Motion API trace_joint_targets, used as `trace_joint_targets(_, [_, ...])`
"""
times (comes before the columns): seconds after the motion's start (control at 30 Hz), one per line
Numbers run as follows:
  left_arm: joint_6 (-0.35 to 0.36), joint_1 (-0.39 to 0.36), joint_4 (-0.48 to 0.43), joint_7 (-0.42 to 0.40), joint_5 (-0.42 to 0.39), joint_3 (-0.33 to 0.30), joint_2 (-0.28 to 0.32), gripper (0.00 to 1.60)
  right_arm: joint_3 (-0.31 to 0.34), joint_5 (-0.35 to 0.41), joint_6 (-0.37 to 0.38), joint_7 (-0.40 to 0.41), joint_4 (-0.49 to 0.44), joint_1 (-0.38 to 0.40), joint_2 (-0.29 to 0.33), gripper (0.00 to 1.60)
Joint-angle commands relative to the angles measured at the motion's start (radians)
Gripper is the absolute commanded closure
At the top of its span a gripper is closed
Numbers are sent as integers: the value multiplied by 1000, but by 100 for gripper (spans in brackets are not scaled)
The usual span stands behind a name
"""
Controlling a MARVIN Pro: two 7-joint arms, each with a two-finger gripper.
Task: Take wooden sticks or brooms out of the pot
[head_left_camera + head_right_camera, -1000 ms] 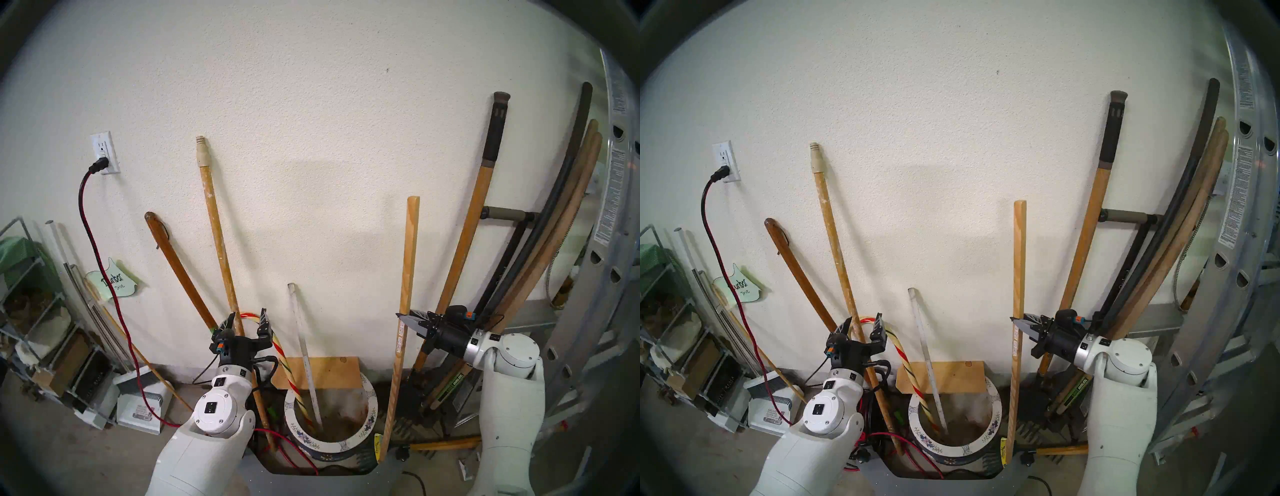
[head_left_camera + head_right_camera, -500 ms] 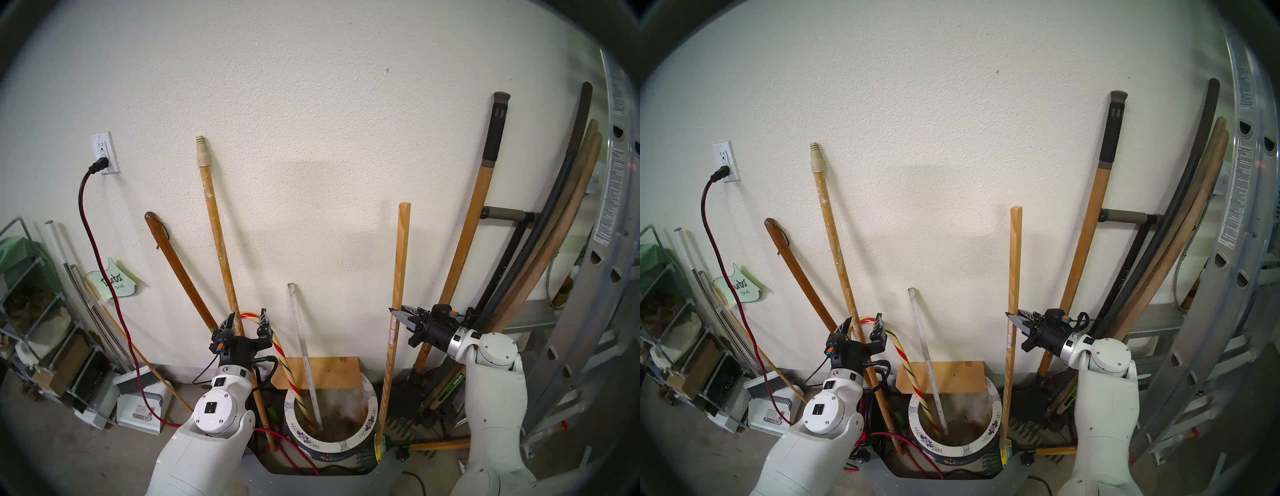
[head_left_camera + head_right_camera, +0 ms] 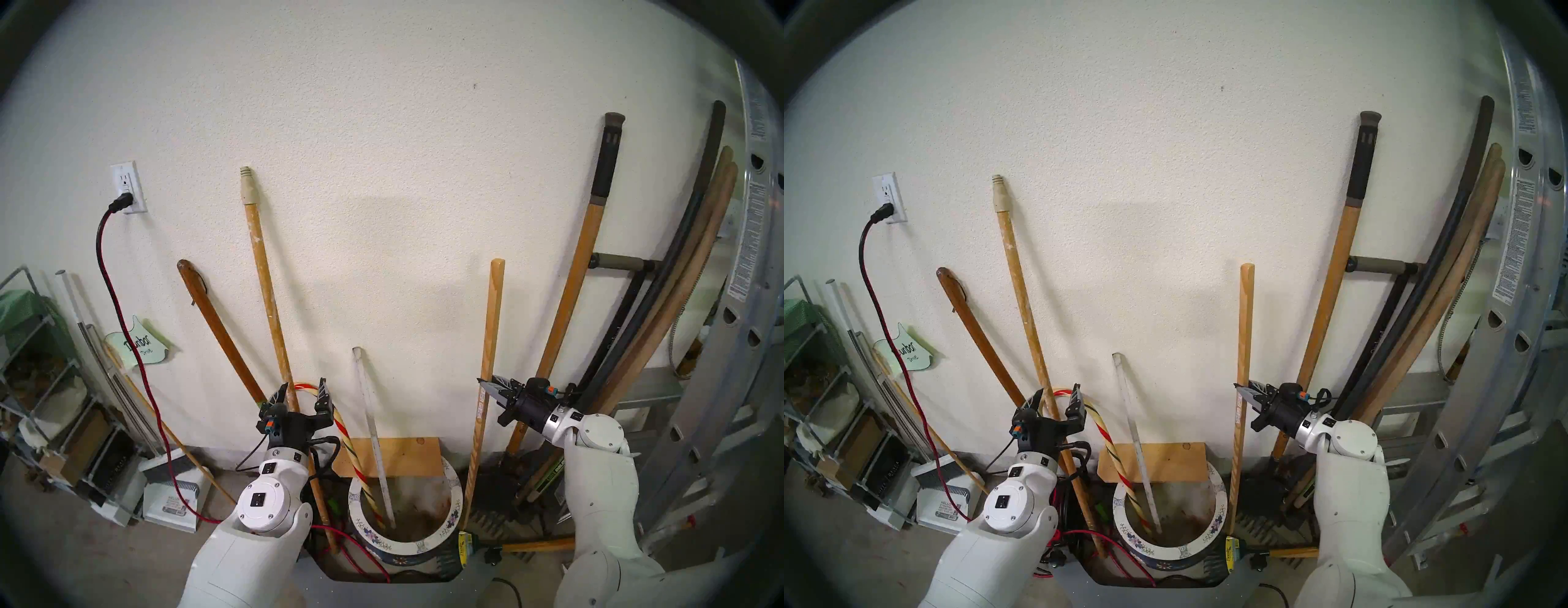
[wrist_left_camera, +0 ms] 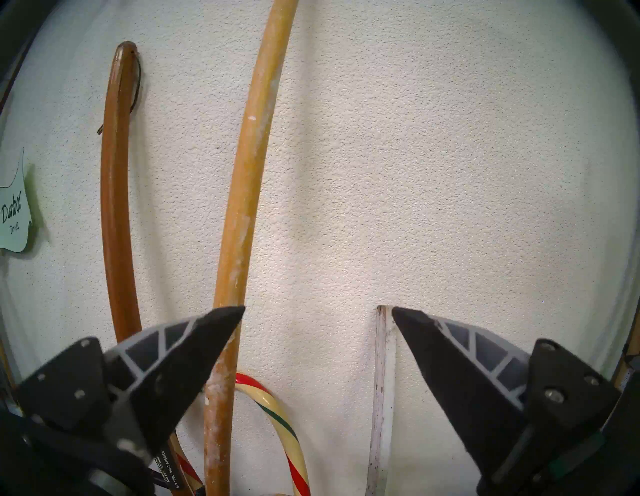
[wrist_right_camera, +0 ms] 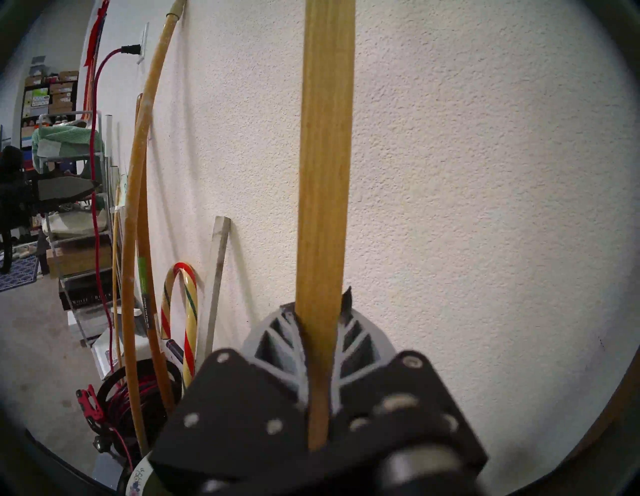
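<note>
— Right wrist view: right gripper clenched on the square, grained pale stick.
— Left gripper gapes, holding nothing. The stick stands outside the glazed round pot, just right of the rim.

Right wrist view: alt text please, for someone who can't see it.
The right gripper is shut on a pale wooden stick that rises straight up the frame against a textured white wall. Left of it, a striped candy cane and a thin whitish strip lean on the wall, beyond them cluttered shelves.
</note>
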Motion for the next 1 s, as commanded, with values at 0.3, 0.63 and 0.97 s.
trace_joint_targets(0.3, [-1,-1,-6,1,1,1,-1,0,12,8,-133,-48,191,60,26,160])
trace_joint_targets(0.63, [-1,-1,-6,1,1,1,-1,0,-22,-30,-141,-65,233,71,39,160])
trace_joint_targets(0.97, [-1,-2,-6,1,1,2,-1,0,-66,-138,-131,-223,316,132,32,160])
